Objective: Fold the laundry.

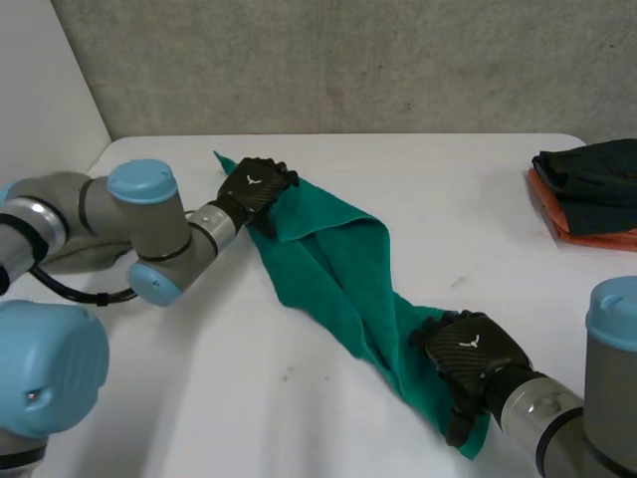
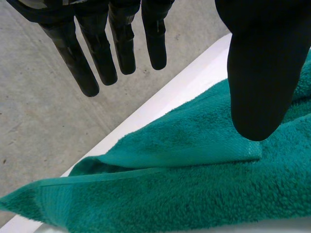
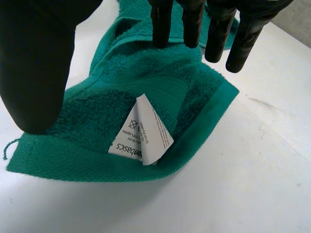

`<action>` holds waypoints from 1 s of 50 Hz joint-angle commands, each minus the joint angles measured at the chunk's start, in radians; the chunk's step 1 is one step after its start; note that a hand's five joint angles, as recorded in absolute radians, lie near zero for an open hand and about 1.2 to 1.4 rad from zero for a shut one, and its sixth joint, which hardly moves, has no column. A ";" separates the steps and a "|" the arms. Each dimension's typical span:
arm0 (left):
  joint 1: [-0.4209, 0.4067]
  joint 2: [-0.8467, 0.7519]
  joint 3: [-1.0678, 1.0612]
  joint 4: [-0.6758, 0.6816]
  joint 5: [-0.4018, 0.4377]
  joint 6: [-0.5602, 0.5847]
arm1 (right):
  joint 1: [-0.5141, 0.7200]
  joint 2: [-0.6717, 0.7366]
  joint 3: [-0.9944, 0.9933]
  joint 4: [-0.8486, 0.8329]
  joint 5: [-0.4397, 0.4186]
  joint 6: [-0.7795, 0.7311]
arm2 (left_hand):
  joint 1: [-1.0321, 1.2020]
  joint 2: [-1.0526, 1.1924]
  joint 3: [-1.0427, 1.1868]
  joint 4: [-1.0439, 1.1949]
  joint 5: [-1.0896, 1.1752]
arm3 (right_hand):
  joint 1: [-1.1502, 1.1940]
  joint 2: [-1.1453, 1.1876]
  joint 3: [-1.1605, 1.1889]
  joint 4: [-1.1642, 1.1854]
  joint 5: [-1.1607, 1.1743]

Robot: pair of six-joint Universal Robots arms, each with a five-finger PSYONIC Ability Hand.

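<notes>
Table [image 1: 249, 398], left hand [image 1: 254, 189] open over towel [image 1: 338, 269]

left black robot hand [image 1: 256, 189]: fingers straight, thumb apart; right black robot hand [image 1: 476, 357]: likewise, palm down

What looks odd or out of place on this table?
The green towel lies twisted and bunched between the left hand and right hand, not flat. Its white care label sticks out, creased, under the right hand.
</notes>
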 commanded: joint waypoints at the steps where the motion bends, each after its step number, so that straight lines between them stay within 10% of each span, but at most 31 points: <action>1: -0.029 -0.106 0.151 -0.061 -0.006 0.000 | 0.062 0.059 0.017 -0.071 0.093 -0.011 | 0.099 0.094 0.093 0.091 0.087 | 0.158 0.140 0.150 0.127 0.125; 9: -0.064 -0.143 0.188 -0.061 -0.009 0.000 | 0.063 0.065 0.014 -0.103 0.096 -0.021 | 0.099 0.094 0.093 0.091 0.087 | 1.185 1.167 1.177 1.154 1.151; 36: -0.090 -0.257 0.357 -0.059 -0.078 0.080 | 0.051 -0.093 0.017 -0.102 0.085 -0.060 | 0.319 0.314 0.313 0.311 0.307 | 1.192 1.174 1.184 1.161 1.158; 50: -0.095 -0.281 0.384 -0.058 -0.078 0.168 | 0.050 -0.093 0.017 -0.103 0.082 -0.085 | 0.859 0.853 0.853 0.851 0.847 | 1.192 1.174 1.184 1.161 1.158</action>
